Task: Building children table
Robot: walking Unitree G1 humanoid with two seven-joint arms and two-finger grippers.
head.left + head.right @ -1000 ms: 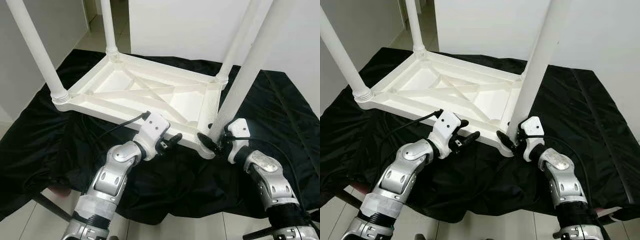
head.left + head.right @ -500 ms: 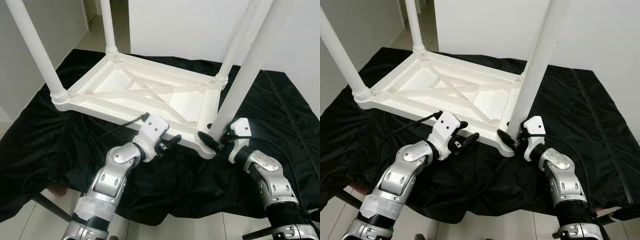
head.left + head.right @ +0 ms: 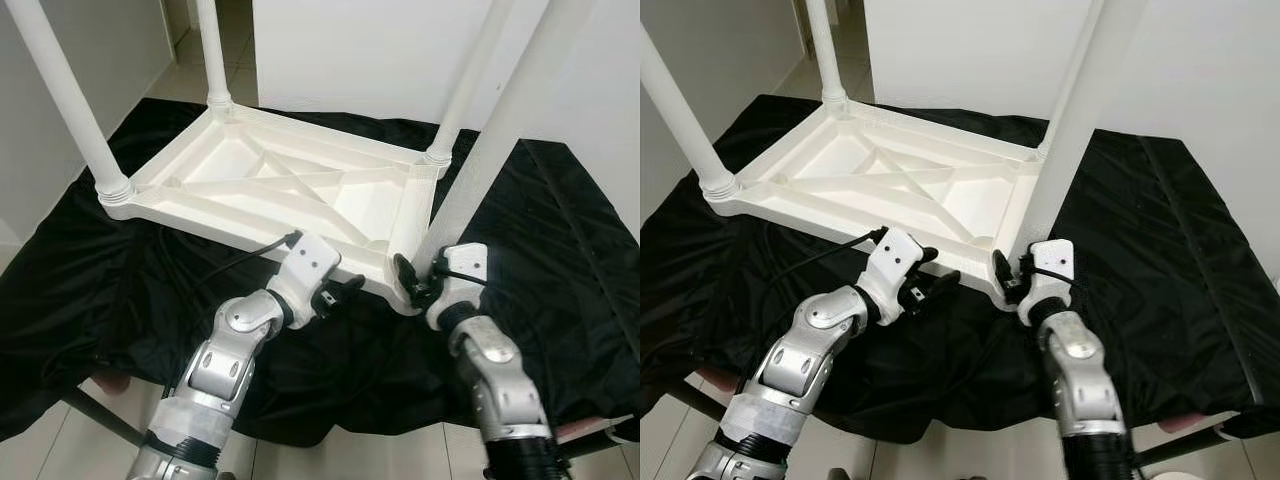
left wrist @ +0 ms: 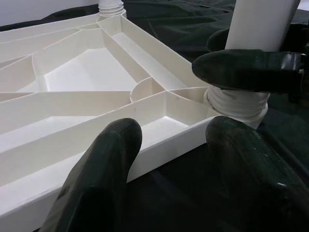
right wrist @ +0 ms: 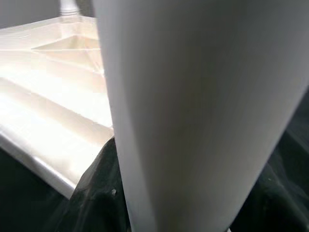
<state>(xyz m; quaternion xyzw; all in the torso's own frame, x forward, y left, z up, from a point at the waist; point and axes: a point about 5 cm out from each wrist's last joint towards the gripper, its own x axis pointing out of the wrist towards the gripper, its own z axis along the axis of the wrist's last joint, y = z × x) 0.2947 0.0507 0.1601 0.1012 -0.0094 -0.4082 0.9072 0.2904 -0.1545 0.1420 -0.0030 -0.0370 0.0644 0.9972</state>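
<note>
Right hand (image 3: 418, 285) clamped round the base of the fourth white plastic leg (image 3: 490, 150), seating it in the near-right corner socket of the upturned white plastic tabletop (image 3: 290, 185) on black cloth (image 3: 90, 270). Left hand (image 3: 335, 290) open, bracing the near rim. Leg upright, slightly tilted, pointing up. Next, probably: twisting home, axis kept square.

Even, bright indoor light is filling the head views, sharp throughout. The white leg (image 5: 193, 116) is blurring close-up, glare is washing out the tabletop (image 5: 43, 72).
</note>
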